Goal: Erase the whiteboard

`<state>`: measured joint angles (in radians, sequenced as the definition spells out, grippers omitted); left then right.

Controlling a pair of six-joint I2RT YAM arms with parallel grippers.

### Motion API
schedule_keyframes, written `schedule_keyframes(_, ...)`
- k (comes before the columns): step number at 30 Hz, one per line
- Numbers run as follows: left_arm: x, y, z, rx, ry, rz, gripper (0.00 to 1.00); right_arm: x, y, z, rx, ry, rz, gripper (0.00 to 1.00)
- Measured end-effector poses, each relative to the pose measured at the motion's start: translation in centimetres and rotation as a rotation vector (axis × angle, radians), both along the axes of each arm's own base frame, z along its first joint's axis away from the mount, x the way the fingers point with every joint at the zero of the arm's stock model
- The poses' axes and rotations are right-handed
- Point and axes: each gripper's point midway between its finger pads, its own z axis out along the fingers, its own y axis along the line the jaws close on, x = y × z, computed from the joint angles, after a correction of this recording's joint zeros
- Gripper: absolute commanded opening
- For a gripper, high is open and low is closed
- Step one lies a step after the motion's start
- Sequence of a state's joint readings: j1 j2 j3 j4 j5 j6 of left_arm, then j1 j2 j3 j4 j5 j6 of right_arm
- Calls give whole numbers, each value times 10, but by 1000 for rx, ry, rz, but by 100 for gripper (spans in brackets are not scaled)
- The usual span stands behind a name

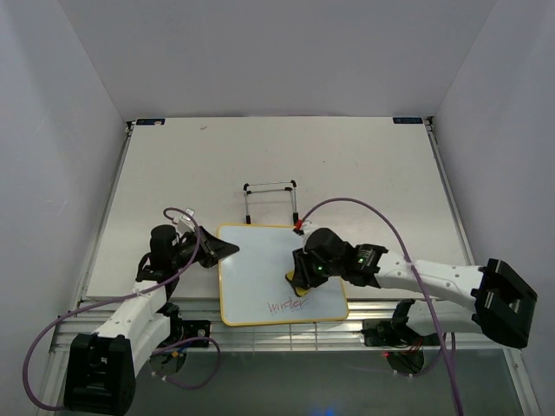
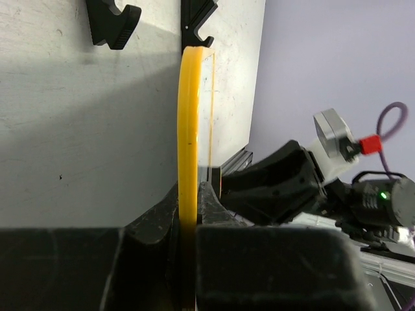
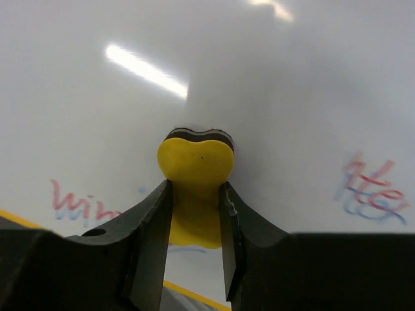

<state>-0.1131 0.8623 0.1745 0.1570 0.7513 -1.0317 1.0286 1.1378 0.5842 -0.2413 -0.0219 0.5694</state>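
The whiteboard (image 1: 260, 264), white with a thin yellow frame, is held up off the table near the front edge. Purple-red scribbled writing (image 1: 288, 305) sits near its front edge; it also shows in the right wrist view (image 3: 373, 188). My left gripper (image 1: 224, 249) is shut on the board's left yellow frame edge (image 2: 188, 129). My right gripper (image 1: 299, 282) is shut on the small yellow eraser (image 3: 194, 188), which presses on the board's surface just above the writing. The black wire stand (image 1: 270, 195) stands apart behind the board.
The white table (image 1: 364, 173) stretches behind and to both sides of the board. Grey walls enclose the table on three sides. The metal rail (image 1: 286, 334) runs along the front edge by the arm bases. Purple cables loop over both arms.
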Motion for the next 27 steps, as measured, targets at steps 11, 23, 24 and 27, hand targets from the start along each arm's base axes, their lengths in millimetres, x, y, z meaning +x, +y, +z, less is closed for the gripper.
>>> schedule_keyframes(11, 0, 1, -2, 3, 4, 16, 0, -85, 174, 69, 170, -33, 402, 12)
schedule_keyframes(23, -3, 3, -4, 18, 11, 24, 0, -59, 59, 21, 184, 39, 161, 12)
schedule_keyframes(24, -3, 3, -3, 17, 9, 25, 0, -57, 46, 17, 193, 50, 124, 13)
schedule_keyframes(27, -3, 3, -3, 16, 8, 26, 0, -51, 15, 6, 208, 86, 16, 13)
